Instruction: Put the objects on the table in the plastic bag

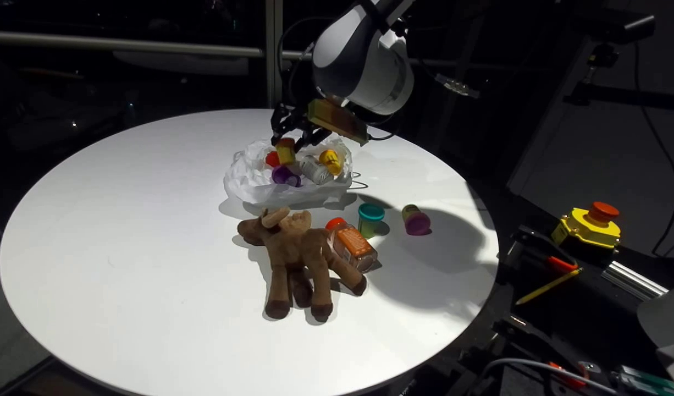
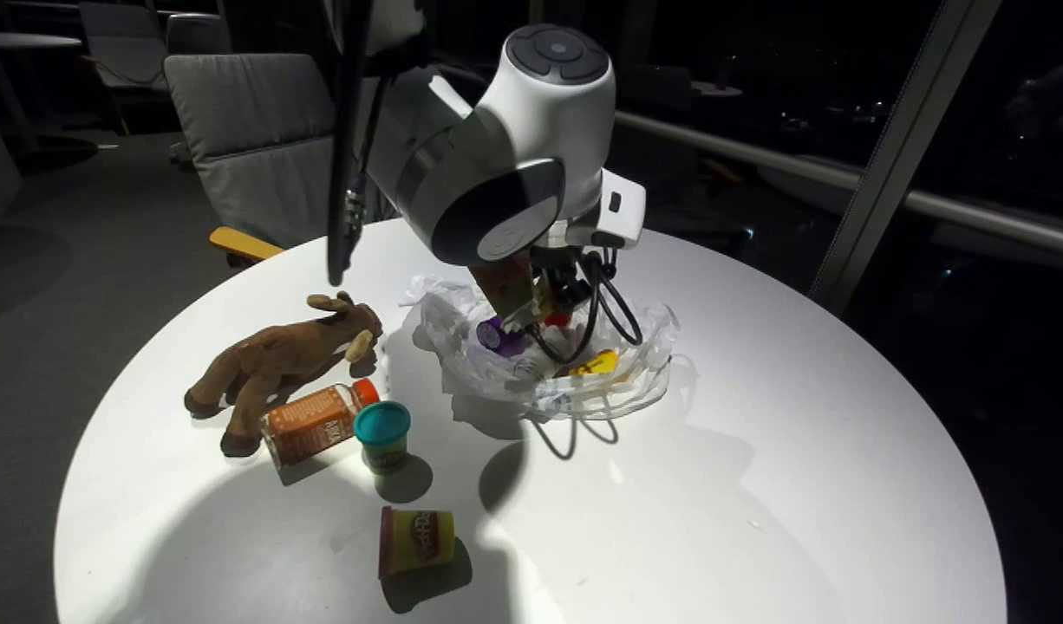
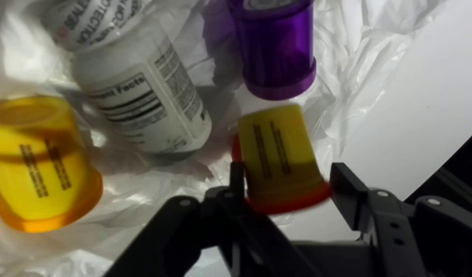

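Over a wrinkled, translucent white plastic bag, toward the far edge of the round white table in both exterior views, is a small yellow tub with a red lid, lid upward. The black two-fingered gripper stands about as wide as that lid, a fingertip close at either side of its rim; whether they pinch it or merely flank it, I cannot tell. Such a tub should be light and stiff, its smooth, tapering wall likely slippery, so the lid's rim looks the surest hold.

In the bag lie a grey-white labelled bottle, a see-through purple cup and a yellow tub with an orange lid; its thin film may snag a finger.

Outside it, toward the table's right-hand edge in an exterior view, a teal-lidded plastic tub stands upright and a yellow tub with a purplish-red lid lies on its side, likely to roll, best taken across the body. Between bag and near edge there, side by side, are a clear bottle with an orange label and red cap, hard, of uncertain weight, to be gripped across its middle, and a brown plush moose, soft, easiest by a leg.
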